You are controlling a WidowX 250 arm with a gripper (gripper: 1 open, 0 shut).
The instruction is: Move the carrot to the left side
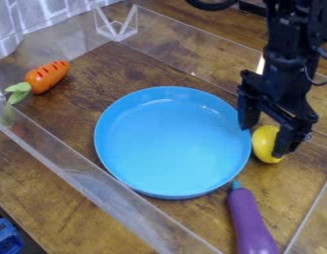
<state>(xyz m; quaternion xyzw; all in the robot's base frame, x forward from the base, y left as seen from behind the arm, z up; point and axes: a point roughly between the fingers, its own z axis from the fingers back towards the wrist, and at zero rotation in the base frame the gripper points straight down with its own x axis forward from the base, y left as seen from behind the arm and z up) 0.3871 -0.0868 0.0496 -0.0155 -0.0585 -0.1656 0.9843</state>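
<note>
The carrot [45, 75], small and orange with dark grooves and a green top, lies at the far left of the wooden table, far from my gripper. The black gripper [273, 130] hangs at the right, pointing down, open, with its fingers on either side of the yellow lemon [267, 147] just off the blue plate's right rim. The near finger covers part of the lemon. Nothing is held.
A large blue plate [140, 164] fills the middle of the table. A purple eggplant [250, 222] lies at the bottom right. Clear acrylic walls [113, 25] ring the work area, with a low front wall along the near left edge.
</note>
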